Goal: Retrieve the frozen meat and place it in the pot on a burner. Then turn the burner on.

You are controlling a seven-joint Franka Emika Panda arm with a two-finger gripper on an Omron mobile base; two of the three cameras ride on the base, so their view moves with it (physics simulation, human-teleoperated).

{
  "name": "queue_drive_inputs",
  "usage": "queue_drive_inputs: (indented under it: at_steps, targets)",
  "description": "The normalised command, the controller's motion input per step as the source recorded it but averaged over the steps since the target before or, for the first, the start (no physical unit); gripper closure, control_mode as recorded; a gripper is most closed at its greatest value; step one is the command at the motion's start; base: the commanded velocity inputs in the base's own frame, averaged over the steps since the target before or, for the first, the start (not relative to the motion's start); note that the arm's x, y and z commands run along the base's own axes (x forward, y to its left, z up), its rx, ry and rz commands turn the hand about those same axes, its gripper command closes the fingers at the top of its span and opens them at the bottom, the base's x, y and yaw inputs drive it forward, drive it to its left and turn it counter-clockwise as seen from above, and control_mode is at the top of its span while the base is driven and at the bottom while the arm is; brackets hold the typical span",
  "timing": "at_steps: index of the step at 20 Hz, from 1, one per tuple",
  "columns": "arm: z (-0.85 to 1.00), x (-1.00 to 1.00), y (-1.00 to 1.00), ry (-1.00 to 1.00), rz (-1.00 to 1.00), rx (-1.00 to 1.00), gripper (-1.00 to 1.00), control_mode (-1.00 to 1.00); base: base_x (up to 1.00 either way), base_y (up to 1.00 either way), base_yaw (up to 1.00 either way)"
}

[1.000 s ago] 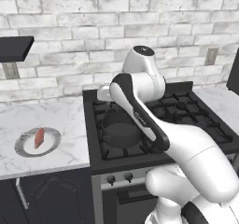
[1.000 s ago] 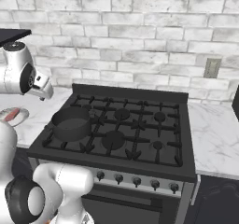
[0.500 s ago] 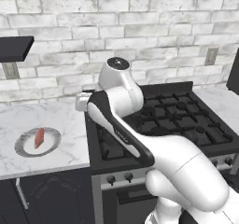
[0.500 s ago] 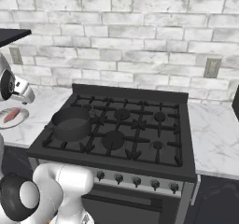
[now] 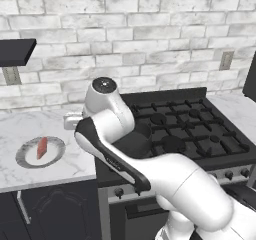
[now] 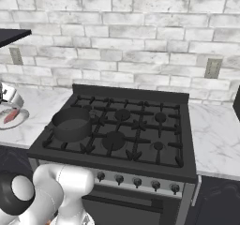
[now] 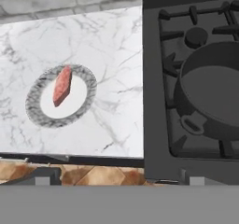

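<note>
Left of the stove (image 6: 122, 135), on the marble desk (image 5: 20, 129), sits a shallow white dish with a grey rim (image 5: 40, 151), and the frozen meat (image 5: 42, 147) lies in the middle of that dish as a small reddish slab. In the hand view the meat (image 7: 62, 85) lies slanted across the dish (image 7: 35, 108), its far end over the back rim. Bare marble surrounds the dish on every side, with open room between it and the stove's left edge and between it and the desk's front edge. The pincer (image 6: 5, 93) shows at the far left edge of the right base view, just above and behind the dish (image 6: 18, 118), near the meat (image 6: 11, 116) and not touching it; its jaws stand wide and hold nothing. On the stove's front left burner stands the pot (image 6: 71, 123), round, dark grey and empty, its small handle (image 7: 192, 125) turned toward the stove's left front corner. The pot stands well apart from the dish. Right of the pot the other burner grates lie bare, and a row of knobs (image 6: 136, 182) runs along the stove's front. Beyond the stove's right edge more marble desk continues. Behind the stove rises a pale brick wall (image 6: 140, 41) with an outlet (image 6: 213, 68).
</note>
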Motion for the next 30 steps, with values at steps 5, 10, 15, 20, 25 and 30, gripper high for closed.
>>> queue_drive_inputs:
  at_steps: [5,10,15,20,25,30]
  targets:
    - [-0.14,0.00,0.13,0.00,0.04,0.00,-1.00,-1.00,0.00,0.00,0.00]
    - [-0.03,0.00,0.37,0.02,0.06,-0.04,-1.00,-1.00,0.00,0.00,0.00]
    - [-0.02,0.05,0.41,0.01,0.00,-0.10,-1.00,-1.00,0.00,0.00,0.00]
    - [-0.18,0.13,0.41,0.00,0.00,-0.10,-1.00,-1.00,0.00,0.00,0.00]
    - [-0.15,0.35,0.45,0.03,0.00,-0.06,-1.00,-1.00,0.00,0.00,0.00]
    - [-0.08,0.58,0.40,0.13,-0.10,0.00,-1.00,-1.00,0.00,0.00,0.00]
